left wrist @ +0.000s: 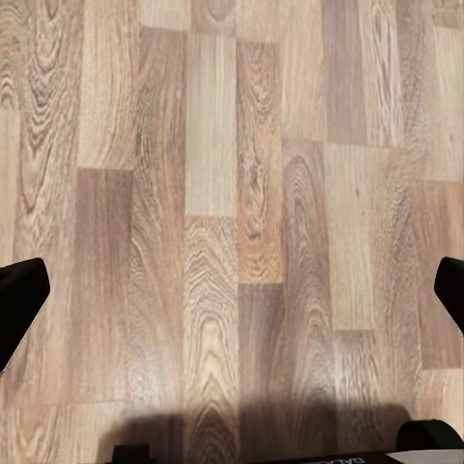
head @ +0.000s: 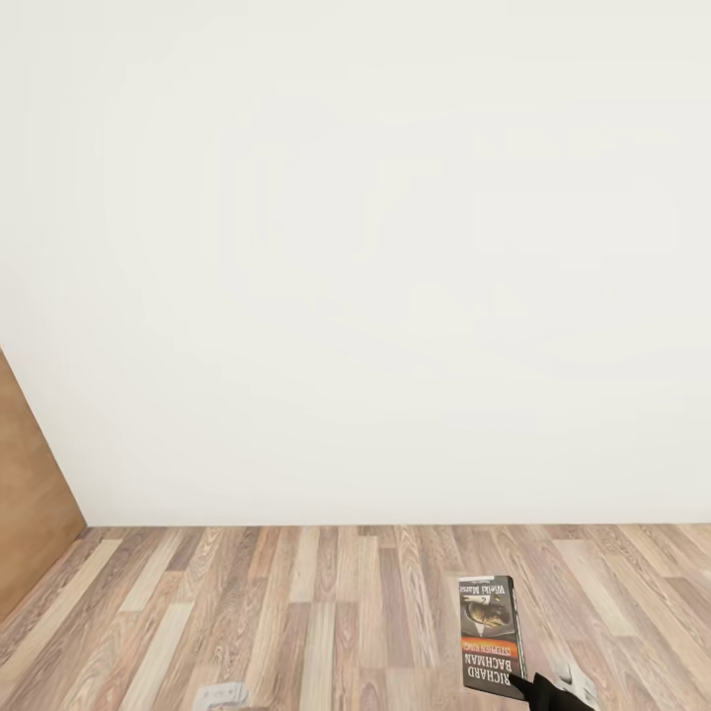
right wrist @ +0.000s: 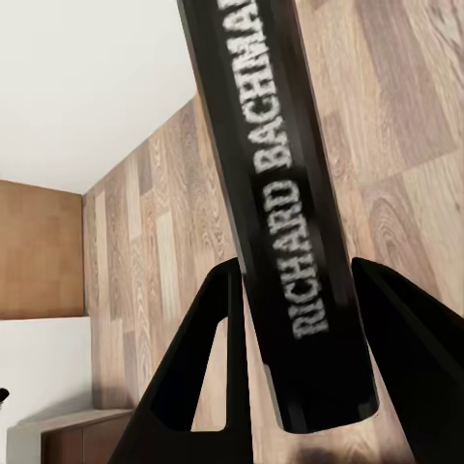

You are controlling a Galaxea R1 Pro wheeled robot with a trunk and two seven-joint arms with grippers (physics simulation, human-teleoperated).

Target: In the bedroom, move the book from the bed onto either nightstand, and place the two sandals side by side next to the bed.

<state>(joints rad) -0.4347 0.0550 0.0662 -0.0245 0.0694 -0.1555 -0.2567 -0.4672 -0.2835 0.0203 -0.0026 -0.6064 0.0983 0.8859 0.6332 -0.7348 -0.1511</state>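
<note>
My right gripper [head: 530, 685] is shut on the book [head: 491, 637], a thin dark paperback with an orange band and white "Richard Bachman" lettering. It holds the book by its near end, low over the plank floor at the lower right of the head view. In the right wrist view the book's black spine [right wrist: 280, 213] runs between the two fingers of the right gripper [right wrist: 295, 280]. My left gripper [left wrist: 232, 290] is open over bare floor, with nothing between its dark fingertips [left wrist: 19, 304]. The bed, the sandals and the nightstand are out of view.
A white wall [head: 355, 247] stands ahead, meeting the wood-plank floor [head: 296, 612]. A brown wooden panel [head: 30, 494] leans in at the left. The right wrist view catches a corner of dark wooden furniture [right wrist: 68, 435]; I cannot tell what it is.
</note>
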